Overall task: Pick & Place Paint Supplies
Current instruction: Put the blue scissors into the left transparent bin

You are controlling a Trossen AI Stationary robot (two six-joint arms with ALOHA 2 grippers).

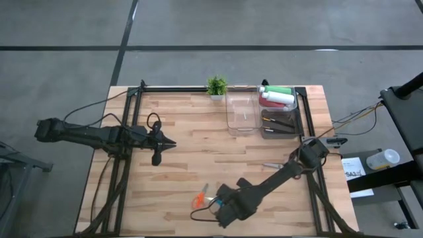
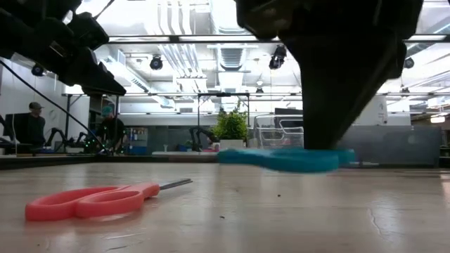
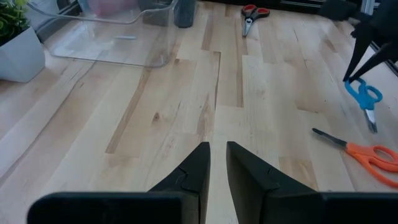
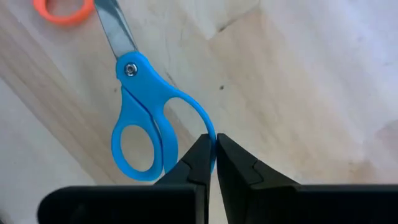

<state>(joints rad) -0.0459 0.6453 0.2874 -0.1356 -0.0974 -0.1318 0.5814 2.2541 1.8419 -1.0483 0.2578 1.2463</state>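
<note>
My right gripper [image 4: 212, 149] is near the table's front edge, shut on a pair of blue-handled scissors [image 4: 146, 118] and pointing steeply down. Orange-handled scissors [image 1: 200, 198] lie flat on the wood just left of them. The paint supplies, green, red and white squeeze bottles [image 1: 277, 98] and thin dark brushes [image 1: 277, 122], lie in a dark tray [image 1: 299, 112] at the far right. My left gripper [image 3: 217, 149] hovers over the table's left middle, its fingers a narrow gap apart with nothing between them. My right gripper pinches the rim of the blue scissors' larger handle loop [image 4: 210, 132] between its two fingers, one inside the loop and one outside. The fingers come from above, pointing steeply down. The scissors [image 2: 281, 158] hang roughly level, a little above the table.
A clear plastic bin [image 1: 242, 111] stands beside the dark tray at the back. A small potted plant [image 1: 216, 86] sits at the far edge. Small red-handled scissors [image 1: 272, 165] lie right of centre. Bare wood spans the table's middle.
</note>
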